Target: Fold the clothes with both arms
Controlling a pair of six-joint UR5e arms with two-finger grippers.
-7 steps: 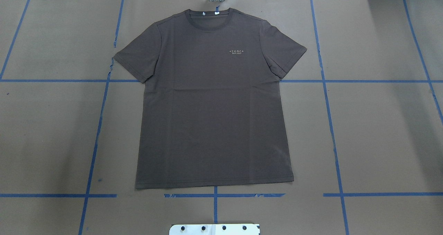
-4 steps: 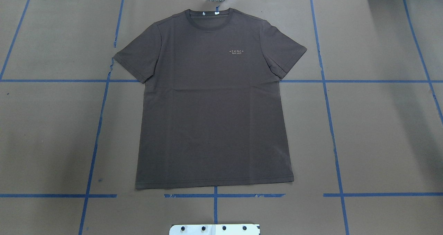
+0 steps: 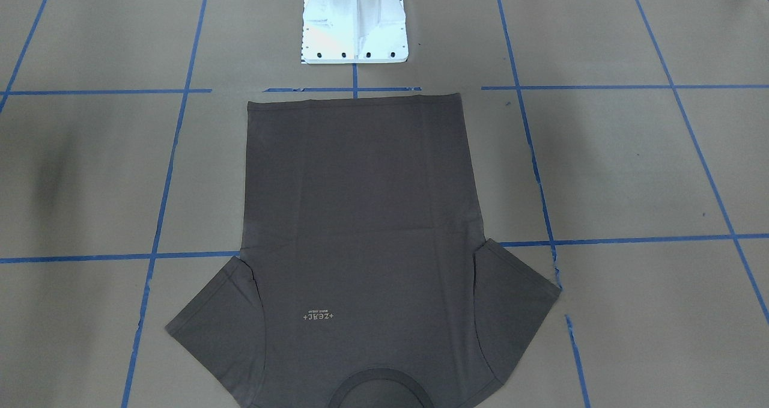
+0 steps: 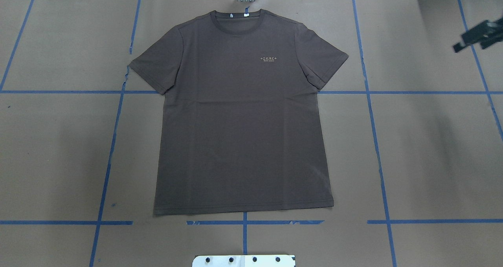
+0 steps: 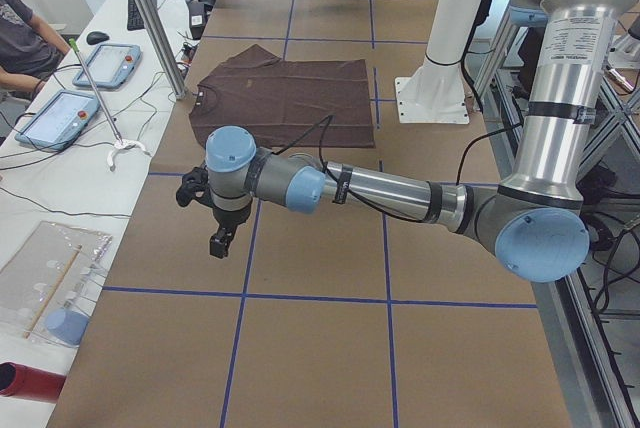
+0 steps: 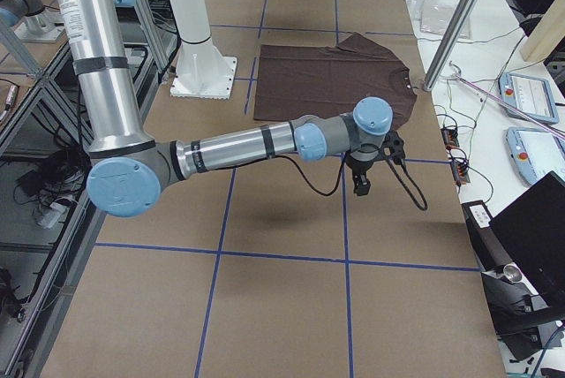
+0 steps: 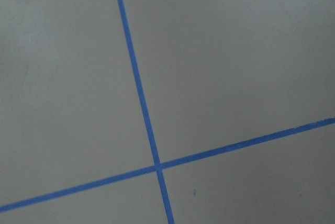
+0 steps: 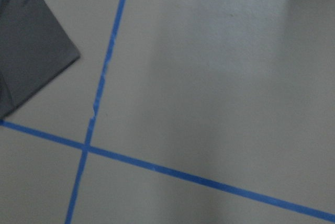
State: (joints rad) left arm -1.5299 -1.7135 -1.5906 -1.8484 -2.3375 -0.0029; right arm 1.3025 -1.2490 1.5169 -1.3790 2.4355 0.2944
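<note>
The dark grey-brown T-shirt (image 4: 239, 121) lies flat and face up on the brown table, collar at the far edge, hem toward the robot's base; it also shows from the front (image 3: 360, 216). My right gripper (image 4: 459, 46) pokes in at the overhead view's upper right edge, well clear of the shirt's right sleeve. From the side, that gripper (image 6: 362, 185) hangs over bare table; whether it is open or shut I cannot tell. A sleeve corner (image 8: 31, 62) shows in the right wrist view. My left gripper (image 5: 220, 241) hovers over bare table short of the shirt; its state cannot be told.
The white pedestal (image 3: 354, 23) stands just behind the hem. Blue tape lines (image 4: 371, 102) grid the table. A metal post (image 5: 150, 18) rises near the collar. A side bench holds tablets (image 5: 55, 113), cables and a seated person (image 5: 25, 38).
My right gripper has come into the overhead view at the upper right edge. The shirt has not moved.
</note>
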